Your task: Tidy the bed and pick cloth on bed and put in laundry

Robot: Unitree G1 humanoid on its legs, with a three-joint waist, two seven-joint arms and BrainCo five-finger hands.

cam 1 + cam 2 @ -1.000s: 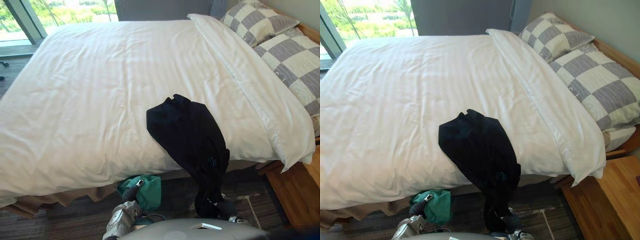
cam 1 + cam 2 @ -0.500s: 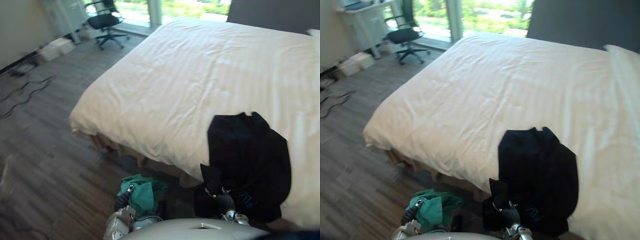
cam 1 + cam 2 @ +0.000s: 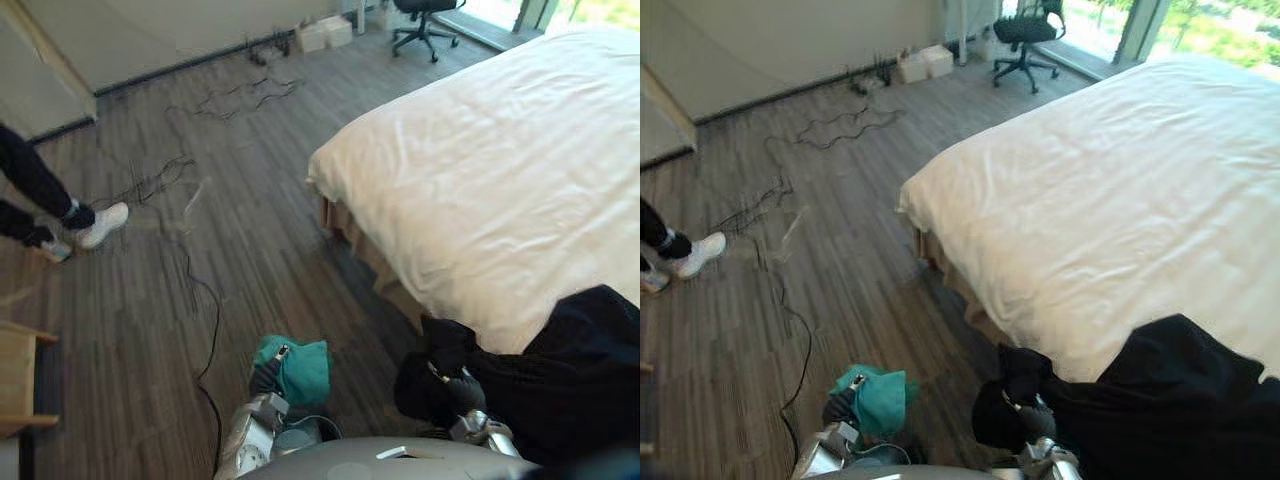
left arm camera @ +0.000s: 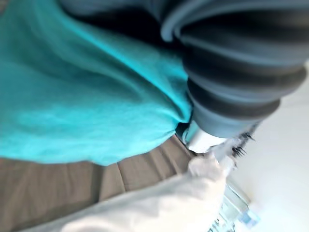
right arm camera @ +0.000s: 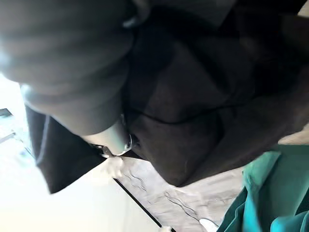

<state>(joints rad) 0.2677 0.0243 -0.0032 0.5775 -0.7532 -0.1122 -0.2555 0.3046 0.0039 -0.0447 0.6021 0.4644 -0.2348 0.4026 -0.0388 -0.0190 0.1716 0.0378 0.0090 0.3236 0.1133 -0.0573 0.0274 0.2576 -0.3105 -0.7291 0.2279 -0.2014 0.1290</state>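
Observation:
A teal cloth [image 3: 300, 368] is bunched in my left hand [image 3: 265, 378], low over the wooden floor beside the bed; up close the teal cloth [image 4: 72, 106] wraps past the wrist cover. My right hand [image 3: 462, 390] is shut on a bunched end of the black garment [image 3: 560, 380]. The rest of the garment trails back over the near edge of the white bed [image 3: 500, 170]. In the right wrist view the black garment [image 5: 193, 121] fills the space past the hand, with the teal cloth [image 5: 270, 203] in a corner.
A person's legs and white shoes [image 3: 90, 225] stand on the floor at far left. Black cables [image 3: 200, 300] run across the floor. An office chair [image 3: 425, 15] and white boxes [image 3: 325, 32] sit by the far wall. Wooden furniture [image 3: 15, 375] is at the left edge.
The camera has swung left, away from the pillows towards the floor and the bed's foot. The black garment has been drawn further off the bed edge with my right hand.

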